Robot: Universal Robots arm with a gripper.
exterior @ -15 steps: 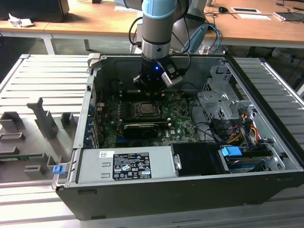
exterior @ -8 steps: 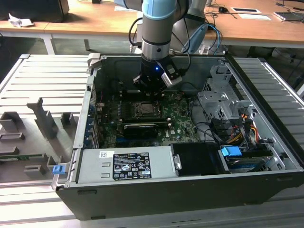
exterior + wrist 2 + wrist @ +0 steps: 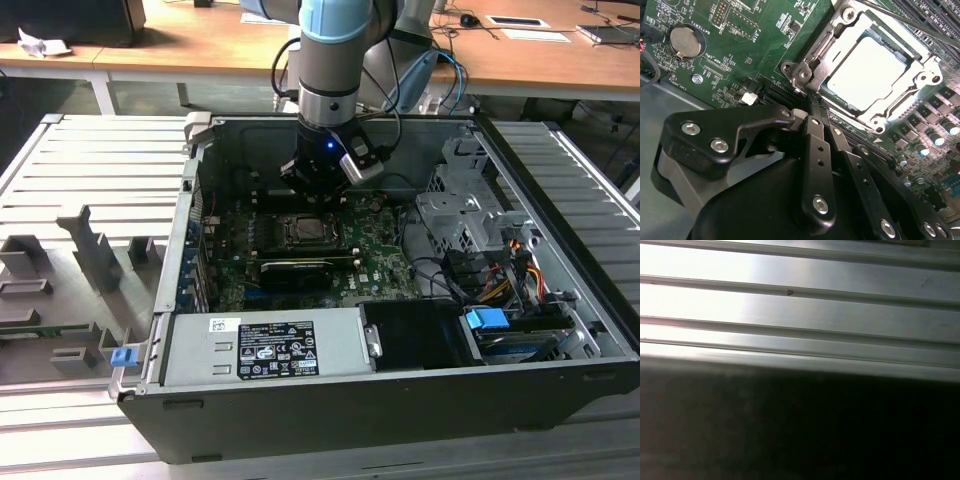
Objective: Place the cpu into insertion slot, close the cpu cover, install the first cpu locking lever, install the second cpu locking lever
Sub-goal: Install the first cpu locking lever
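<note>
The cpu (image 3: 867, 75) lies flat in the insertion slot (image 3: 330, 232) on the green board, its pale metal top showing through the window of the cpu cover (image 3: 812, 65). The silvery cover frame lies down over the chip. A thin lever rod (image 3: 910, 25) runs past the socket's far side. My gripper (image 3: 809, 102) hangs just above the board beside a corner of the cover, its black fingers shut with nothing between them. In the exterior view the gripper (image 3: 315, 190) is low inside the open case, right behind the cpu (image 3: 305, 231).
A long black card (image 3: 295, 268) sits in front of the socket, and a coin battery (image 3: 681, 40) lies on the board. A labelled power supply (image 3: 275, 348), a drive cage (image 3: 465, 215) and cables (image 3: 500, 285) fill the case. A grooved metal table (image 3: 800, 305) surrounds it.
</note>
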